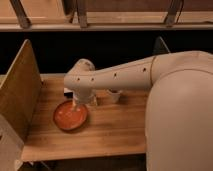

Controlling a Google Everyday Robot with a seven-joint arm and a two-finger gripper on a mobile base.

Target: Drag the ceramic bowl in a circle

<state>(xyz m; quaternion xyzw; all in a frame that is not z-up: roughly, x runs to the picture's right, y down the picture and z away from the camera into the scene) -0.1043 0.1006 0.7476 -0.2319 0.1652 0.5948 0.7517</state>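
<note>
The bowl sits upright on the left half of the table, near the left edge and about midway between front and back. The gripper hangs well above the bowl's far rim, claw wide, not clamped; it does not touch the rim. A cup stands apart to the right. Contact is not set up, and nothing shows how much of the circle is traced, so the loop likely remains.

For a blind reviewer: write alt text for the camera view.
A white robot arm reaches across a wooden table, its gripper high above the far rim of the orange-red ceramic bowl. A small white cup stands apart, under the arm.
</note>
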